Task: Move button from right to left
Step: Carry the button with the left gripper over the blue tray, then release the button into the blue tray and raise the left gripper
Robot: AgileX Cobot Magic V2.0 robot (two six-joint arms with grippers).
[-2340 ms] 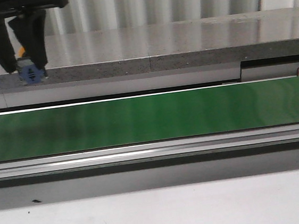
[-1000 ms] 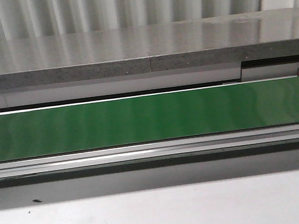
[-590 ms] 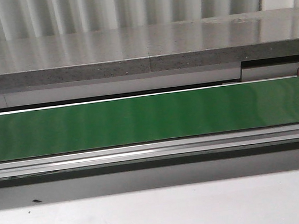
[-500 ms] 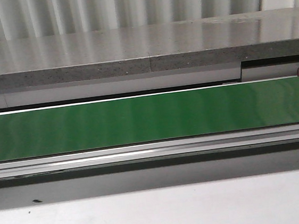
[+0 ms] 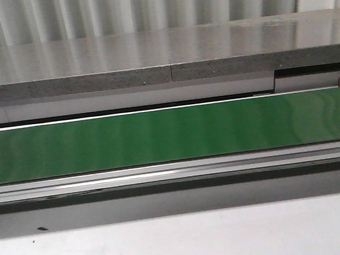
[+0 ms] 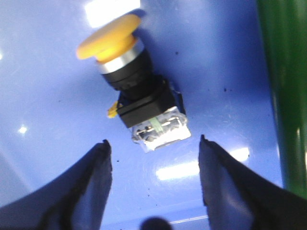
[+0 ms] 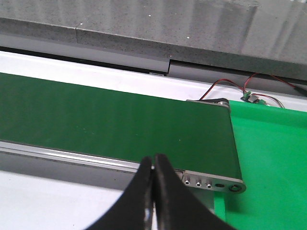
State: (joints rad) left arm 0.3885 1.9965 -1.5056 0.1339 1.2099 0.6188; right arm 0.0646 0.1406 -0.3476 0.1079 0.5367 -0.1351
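In the left wrist view the button [image 6: 132, 91] lies on its side on a blue surface [image 6: 230, 72]: yellow-orange cap, silver ring, dark body, pale block end with a small green mark. My left gripper [image 6: 153, 143] is open, its two dark fingers apart on either side of the block end, not touching it. In the right wrist view my right gripper [image 7: 153, 163] is shut and empty above the near rail of the green belt [image 7: 120, 122]. Neither gripper nor the button shows in the front view.
The green belt [image 5: 170, 133] runs across the front view, with a grey stone ledge [image 5: 163, 58] behind and a white table [image 5: 182, 242] in front. A bright green tray [image 7: 268, 163] and red-black wires [image 7: 230, 86] lie past the belt's end roller. The belt's edge [image 6: 283, 86] borders the blue surface.
About 8 s ago my left gripper held the button at the front view's upper left. It has since left that view, and nothing has moved there in the last second.
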